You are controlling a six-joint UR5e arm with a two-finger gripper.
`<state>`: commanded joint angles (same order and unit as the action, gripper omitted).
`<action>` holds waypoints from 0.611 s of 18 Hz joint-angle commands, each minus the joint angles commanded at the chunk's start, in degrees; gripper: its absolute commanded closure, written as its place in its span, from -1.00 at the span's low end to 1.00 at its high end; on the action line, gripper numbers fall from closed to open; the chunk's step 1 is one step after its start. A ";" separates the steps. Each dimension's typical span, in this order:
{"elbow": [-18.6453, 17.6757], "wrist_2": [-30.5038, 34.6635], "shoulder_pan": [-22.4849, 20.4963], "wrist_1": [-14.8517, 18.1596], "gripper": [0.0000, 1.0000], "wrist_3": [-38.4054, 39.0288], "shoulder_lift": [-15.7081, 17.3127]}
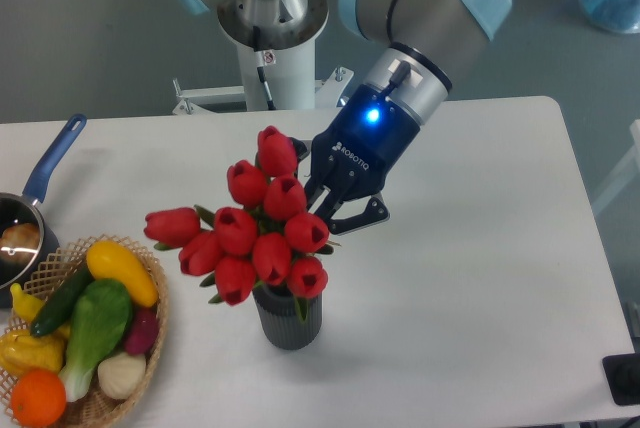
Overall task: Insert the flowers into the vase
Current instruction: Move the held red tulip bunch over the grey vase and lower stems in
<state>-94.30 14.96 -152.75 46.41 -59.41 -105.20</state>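
the white table [480,278] carries the dark grey ribbed vase [289,317], standing upright near its front edge. well to the left of the vase sits a wicker basket [150,333] of vegetables at the table's front-left corner. behind the basket, further left of the vase, a blue-handled pot [30,213] rests at the left edge.
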 joint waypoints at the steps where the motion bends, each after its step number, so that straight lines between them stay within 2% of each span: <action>1: -0.09 -0.89 -0.27 0.00 0.62 -0.18 -0.35; 4: -2.02 -1.34 -0.36 -0.09 0.62 -0.36 -0.53; 11: -2.55 -2.22 -0.09 -0.09 0.62 -3.96 -1.32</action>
<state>-96.85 12.75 -152.84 46.32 -63.37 -106.52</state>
